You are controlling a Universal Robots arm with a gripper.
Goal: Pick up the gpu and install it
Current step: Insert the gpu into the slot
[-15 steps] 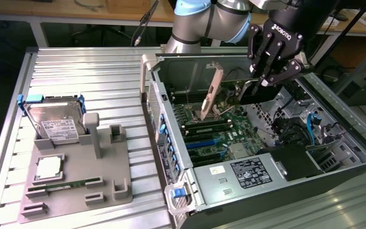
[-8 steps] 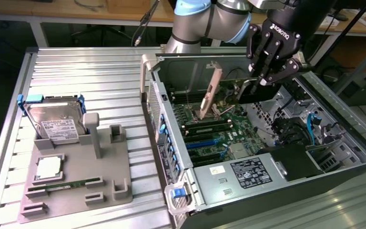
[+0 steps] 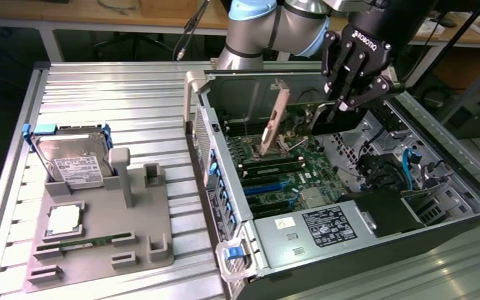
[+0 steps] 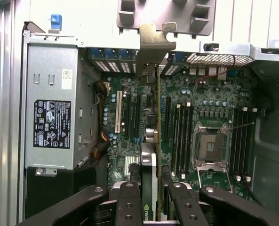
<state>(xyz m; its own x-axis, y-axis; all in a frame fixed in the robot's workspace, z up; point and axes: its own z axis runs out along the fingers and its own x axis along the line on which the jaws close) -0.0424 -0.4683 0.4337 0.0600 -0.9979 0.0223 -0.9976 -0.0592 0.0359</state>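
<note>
The gpu (image 3: 277,114) hangs edge-on above the open computer case (image 3: 223,206), and my gripper (image 3: 341,114) is shut on its end away from the bracket. In the wrist view the card (image 4: 150,172) runs straight out from between my fingers (image 4: 128,200), with its silver bracket (image 4: 153,44) at the case's rear wall. It is held over the motherboard (image 4: 130,155), roughly in line with the black expansion slots beside the white slot (image 4: 118,112). Whether its lower edge touches a slot I cannot tell.
A power supply (image 3: 324,226) sits at the near end of the case, and the processor socket (image 4: 209,146) and memory slots lie beside the card. On the ribbed metal table a grey fixture (image 3: 98,250) holds a hard drive (image 3: 73,164), a processor (image 3: 63,219) and a memory stick (image 3: 85,241).
</note>
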